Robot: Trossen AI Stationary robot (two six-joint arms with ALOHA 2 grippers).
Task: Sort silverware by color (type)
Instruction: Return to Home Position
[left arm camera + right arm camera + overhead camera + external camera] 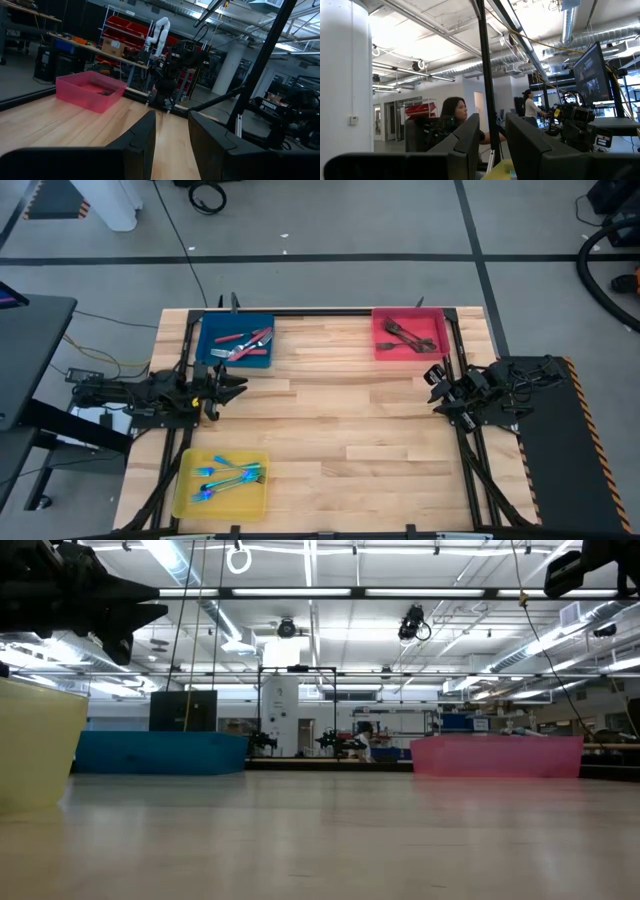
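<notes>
Three trays on the wooden surface point(340, 420) hold all the silverware. Red-handled forks point(248, 342) lie in the blue tray point(212, 330) at the top-left corner of the high view, just beside the left claw point(243, 385), which hovers over the surface's left edge between that tray and the yellow tray point(185, 490). Shiny blue-cyan forks point(228, 475) lie in the yellow tray, near this claw but clear of it. Dark grey utensils point(405, 335) lie in the red tray point(382, 348) at the top-right corner, near the right claw point(436, 385), which hovers at the right edge. In each wrist view the jaws stand a narrow gap apart with nothing between them. No piece touches either claw. The left wrist view looks across the surface at the red tray.
</notes>
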